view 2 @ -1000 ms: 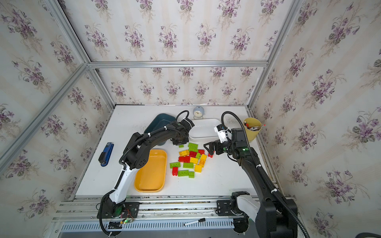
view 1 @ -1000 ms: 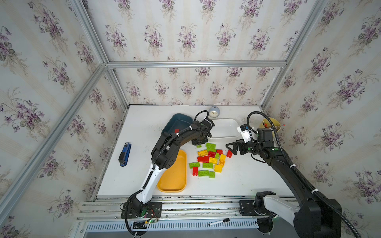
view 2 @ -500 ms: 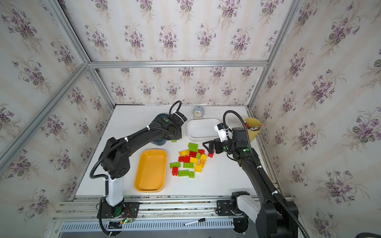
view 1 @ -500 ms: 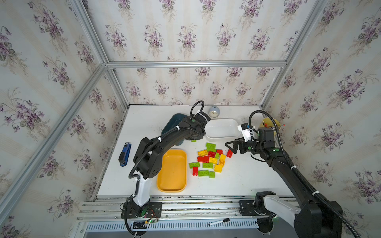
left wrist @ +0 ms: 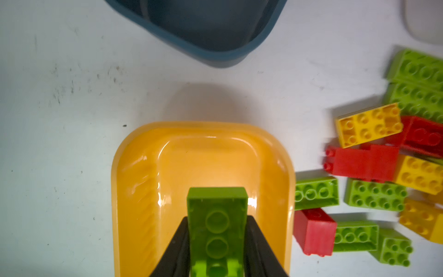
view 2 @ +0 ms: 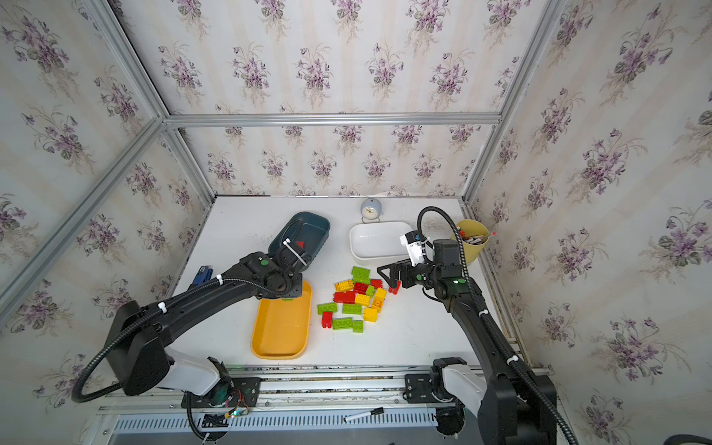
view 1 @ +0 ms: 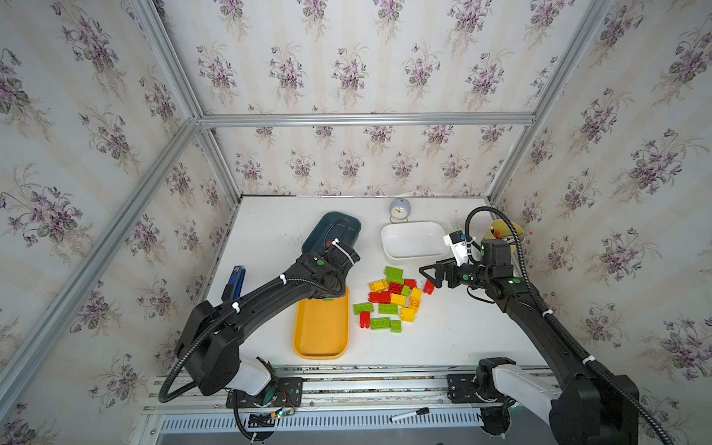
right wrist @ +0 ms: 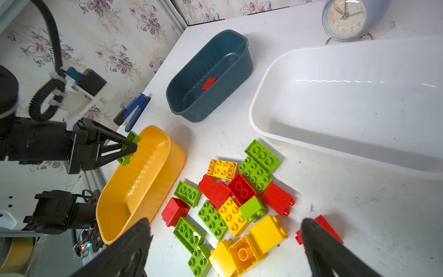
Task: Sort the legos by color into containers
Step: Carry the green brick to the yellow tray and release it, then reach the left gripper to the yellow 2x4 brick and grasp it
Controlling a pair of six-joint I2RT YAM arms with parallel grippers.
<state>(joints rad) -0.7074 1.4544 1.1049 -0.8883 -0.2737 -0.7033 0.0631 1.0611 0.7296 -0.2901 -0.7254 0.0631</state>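
Transfer in progress. Left claw (left wrist: 217, 218) clamped on green lego (left wrist: 217, 203), swung from table right of dark blue tray (right wrist: 208, 105) to above yellow-orange tray (left wrist: 134, 167), at end nearest the blue one. Release pending; green likely assigned here. Right claw (right wrist: 226, 224) spread wide, empty, near pile (view 1: 389, 298) on table (view 1: 269, 231).

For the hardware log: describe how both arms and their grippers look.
Both the left arm and right arm are matte black with white base links, ribbed black cable hoses fastened by white ties, and green dots near the wrists. The left gripper and right gripper have black triangular open-frame fingers.
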